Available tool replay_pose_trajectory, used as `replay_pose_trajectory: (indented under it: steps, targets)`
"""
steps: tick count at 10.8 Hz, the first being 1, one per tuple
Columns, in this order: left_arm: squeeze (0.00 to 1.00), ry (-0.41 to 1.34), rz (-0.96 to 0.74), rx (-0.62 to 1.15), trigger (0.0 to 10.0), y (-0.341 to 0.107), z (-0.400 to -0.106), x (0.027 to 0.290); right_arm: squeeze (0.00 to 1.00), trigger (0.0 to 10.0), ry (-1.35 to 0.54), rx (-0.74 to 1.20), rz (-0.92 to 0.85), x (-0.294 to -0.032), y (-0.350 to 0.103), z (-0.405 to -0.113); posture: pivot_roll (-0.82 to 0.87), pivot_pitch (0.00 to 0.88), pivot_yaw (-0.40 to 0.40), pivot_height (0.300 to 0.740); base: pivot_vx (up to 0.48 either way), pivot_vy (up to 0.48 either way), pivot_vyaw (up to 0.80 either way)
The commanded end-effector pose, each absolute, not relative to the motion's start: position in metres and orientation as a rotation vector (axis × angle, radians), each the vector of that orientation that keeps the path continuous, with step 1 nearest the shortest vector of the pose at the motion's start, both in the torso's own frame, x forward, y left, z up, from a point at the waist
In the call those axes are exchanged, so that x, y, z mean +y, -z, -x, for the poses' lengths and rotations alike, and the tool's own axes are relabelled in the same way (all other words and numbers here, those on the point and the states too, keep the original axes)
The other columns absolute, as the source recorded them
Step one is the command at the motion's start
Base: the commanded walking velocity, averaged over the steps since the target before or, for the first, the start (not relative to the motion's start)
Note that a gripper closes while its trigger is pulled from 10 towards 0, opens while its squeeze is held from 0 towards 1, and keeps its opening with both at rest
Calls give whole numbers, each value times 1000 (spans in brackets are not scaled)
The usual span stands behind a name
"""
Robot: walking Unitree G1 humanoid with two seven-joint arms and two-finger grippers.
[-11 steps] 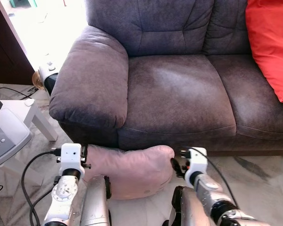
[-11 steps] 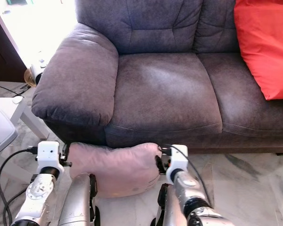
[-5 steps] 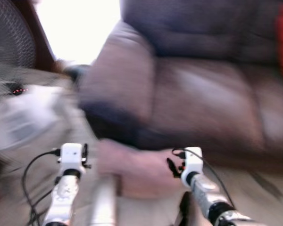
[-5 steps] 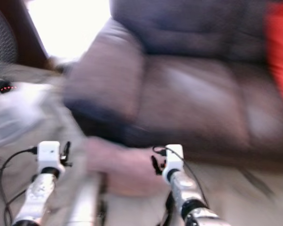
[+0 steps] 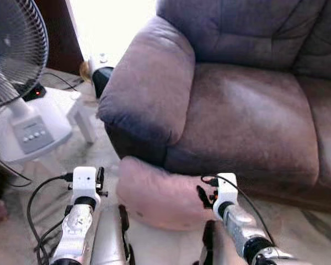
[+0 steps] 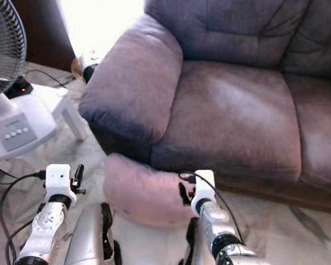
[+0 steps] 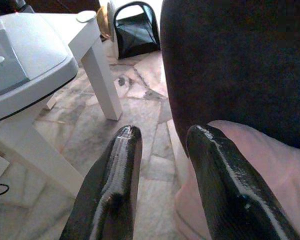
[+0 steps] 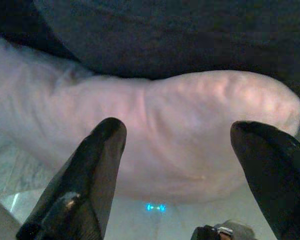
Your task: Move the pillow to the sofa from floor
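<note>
A pale pink pillow (image 5: 157, 193) lies on the marble floor, pressed against the base of the grey-purple sofa (image 5: 248, 110) below its armrest (image 5: 149, 88). My left gripper (image 5: 100, 180) hovers just left of the pillow's end, open by a narrow gap with only floor between its fingers (image 7: 122, 150). The pillow (image 7: 250, 160) lies beside the right-hand finger. My right gripper (image 5: 203, 194) is at the pillow's right end, open wide. Its fingers (image 8: 102, 150) straddle the pillow's bulging side (image 8: 190, 135) without closing on it.
A standing fan (image 5: 14, 49) with a white control base (image 5: 33, 130) stands on a low white table (image 7: 97, 60) to the left. A black bag (image 7: 135, 32) sits behind the armrest. Cables (image 5: 36, 199) trail over the floor by my left arm.
The camera has swung left: the fan has come into view and the red cushion has left it. Both grippers stay beside the pillow's ends.
</note>
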State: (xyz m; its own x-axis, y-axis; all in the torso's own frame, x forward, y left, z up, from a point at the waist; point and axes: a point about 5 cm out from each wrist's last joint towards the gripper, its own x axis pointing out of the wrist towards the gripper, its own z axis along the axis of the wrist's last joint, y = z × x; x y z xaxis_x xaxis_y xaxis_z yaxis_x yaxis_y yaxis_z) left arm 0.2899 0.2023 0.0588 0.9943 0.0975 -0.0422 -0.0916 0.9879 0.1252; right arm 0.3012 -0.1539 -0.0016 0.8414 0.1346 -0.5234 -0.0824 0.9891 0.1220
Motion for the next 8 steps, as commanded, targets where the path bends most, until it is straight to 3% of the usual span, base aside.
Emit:
replay_pose_trajectory:
  steps: [1, 2, 6, 8]
  targets:
    - [0, -83, -121, 70, 10000, -54, -286, 202, 0, 10000, -79, 576, -100, -159, 6, -296, 182, 191, -50, 535, 0, 0, 0]
    - [0, -77, -122, 72, 10000, -54, -286, 203, 0, 10000, -67, 585, -104, -160, 7, -296, 186, 192, -49, 535, 0, 0, 0]
    - [0, -72, -124, 84, 10000, -52, -284, 204, 0, 10000, -108, 598, -97, -152, 11, -293, 188, 192, -49, 535, 0, 0, -622]
    - [0, -71, -126, 86, 10000, -52, -284, 204, 0, 10000, -116, 584, -94, -150, 10, -293, 188, 192, -49, 535, 0, 0, 0]
